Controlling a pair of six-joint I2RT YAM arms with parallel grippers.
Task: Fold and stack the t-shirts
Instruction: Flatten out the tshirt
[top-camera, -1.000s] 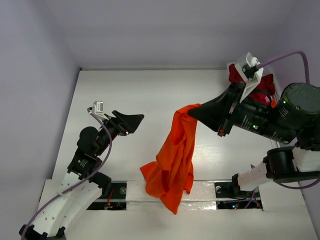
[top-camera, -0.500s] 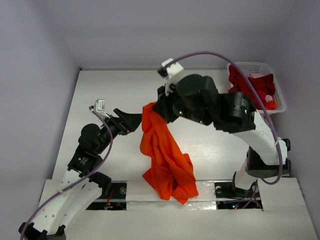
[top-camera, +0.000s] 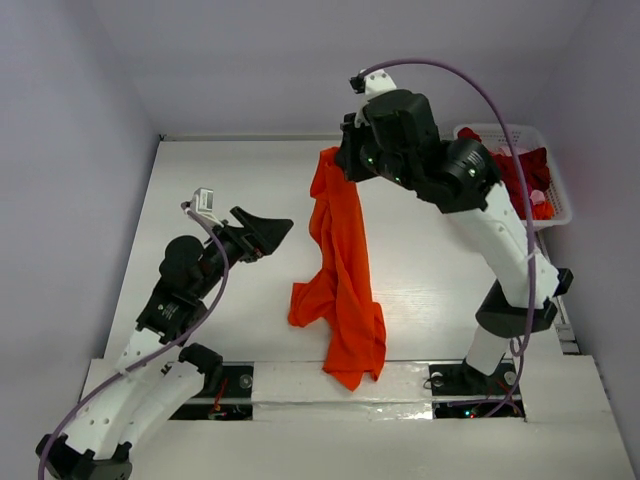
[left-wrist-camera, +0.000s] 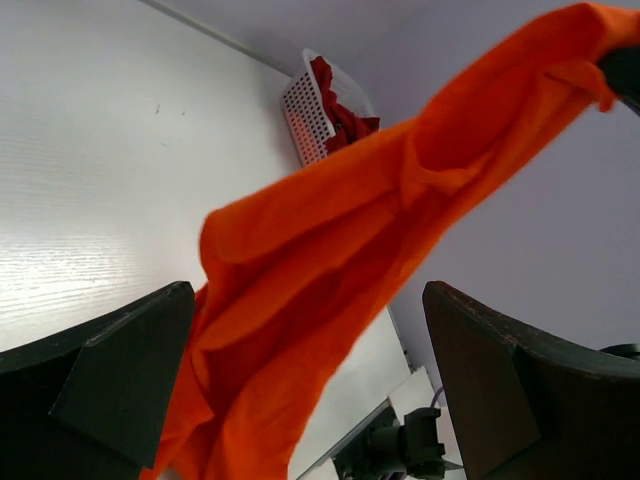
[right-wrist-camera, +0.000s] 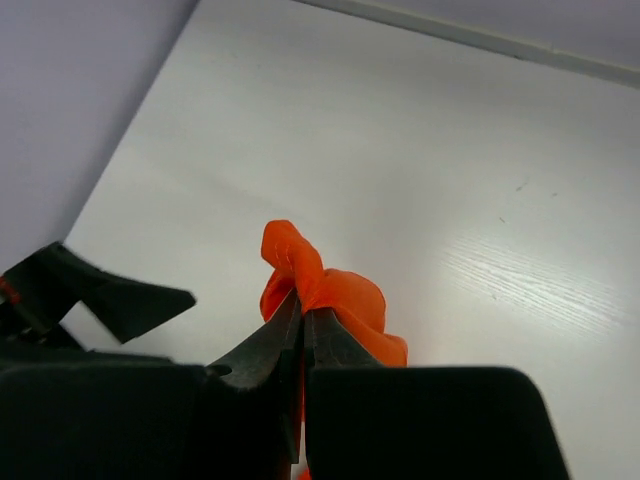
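Orange shirt (top-camera: 342, 270) is hanging unfolded mid-frame, pinched by the right hand (top-camera: 335, 160); the left hand (top-camera: 264, 236) is gaping empty. Red shirts (top-camera: 520, 172) are waiting in the basket (top-camera: 505, 128), upper right; nothing is stacked yet.

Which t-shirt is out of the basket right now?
The orange t-shirt, pinched in the right arm's shut jaws and hanging over the table; the dark red ones lie in the white basket.

The right arm reaches far forward, its gripper (top-camera: 338, 166) pinched tight. The left arm leans forward, its gripper (top-camera: 270, 233) spread wide and pointing toward the right arm.
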